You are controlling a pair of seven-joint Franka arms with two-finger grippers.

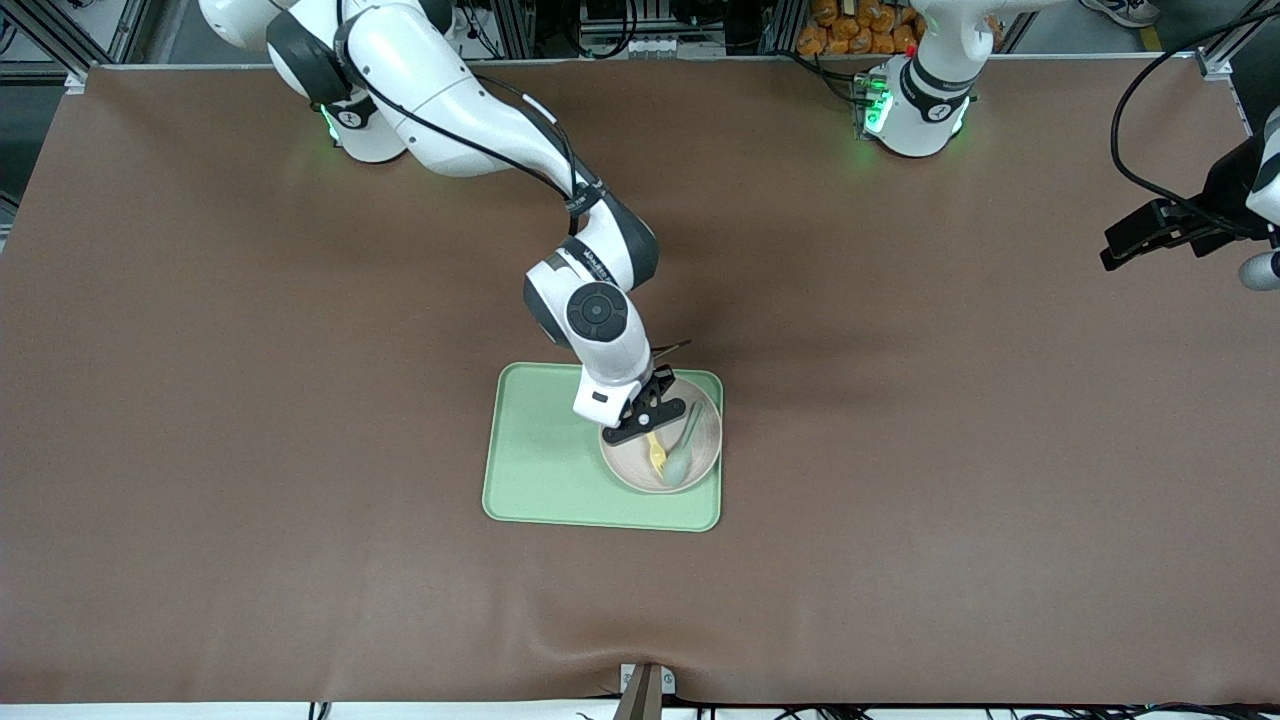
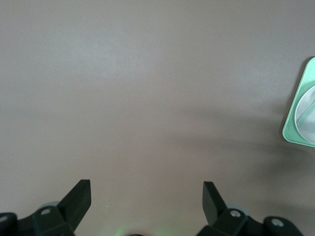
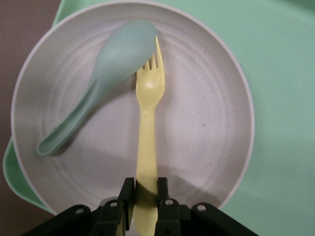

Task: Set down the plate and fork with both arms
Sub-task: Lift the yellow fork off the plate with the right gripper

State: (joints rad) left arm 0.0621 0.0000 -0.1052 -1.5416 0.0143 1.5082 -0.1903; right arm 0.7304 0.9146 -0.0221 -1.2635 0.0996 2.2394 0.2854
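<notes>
The off-white plate (image 1: 700,455) sits on the pale green tray (image 1: 545,460), at the tray's end toward the left arm. In it lie the pale yellow fork (image 1: 656,457) and a pale green spoon (image 1: 682,455). My right gripper (image 1: 645,428) is over the plate and shut on the fork's handle. In the right wrist view the fork (image 3: 146,118) runs out from my right gripper (image 3: 146,189), its tines touching the spoon's bowl (image 3: 115,64) on the plate (image 3: 206,128). My left gripper (image 2: 146,194) is open and empty over bare table; the left arm (image 1: 1190,225) waits at its end of the table.
The tray's half toward the right arm is bare green surface. Brown table mat (image 1: 950,450) surrounds the tray. A corner of the tray (image 2: 301,118) shows at the edge of the left wrist view.
</notes>
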